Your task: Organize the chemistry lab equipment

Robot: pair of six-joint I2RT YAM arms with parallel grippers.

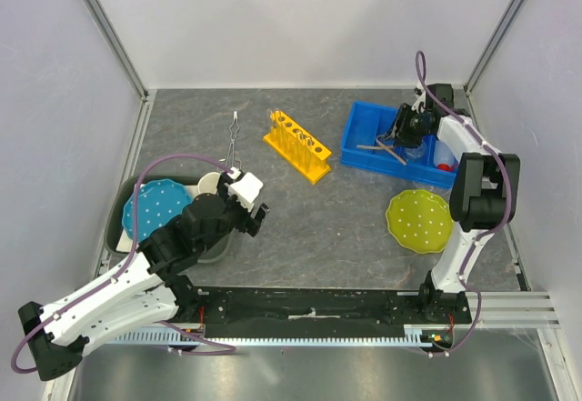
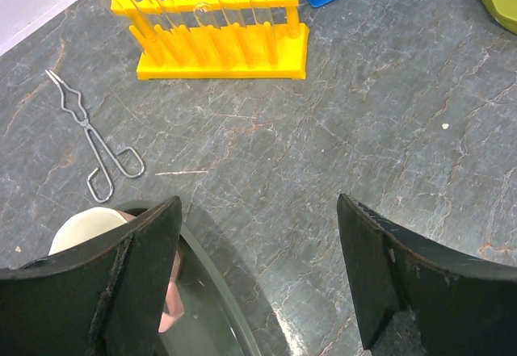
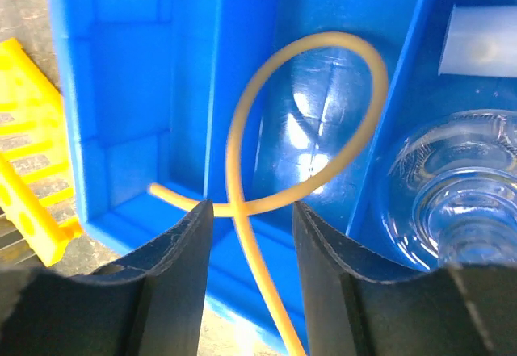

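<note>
Right gripper (image 3: pixel 252 211), jaws apart, straddles the tan rubber loop (image 3: pixel 327 38) inside the blue bin (image 3: pixel 121 65); left gripper (image 2: pixel 258 203) hangs wide open above the grey table (image 2: pixel 363 114).

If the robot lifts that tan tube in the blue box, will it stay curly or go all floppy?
Probably floppy: the tan tube lies in a loose loop crossing itself, so it would likely droop from the right gripper. It looks thin, so probably light. Its trailing ends might catch on the blue box.
</note>
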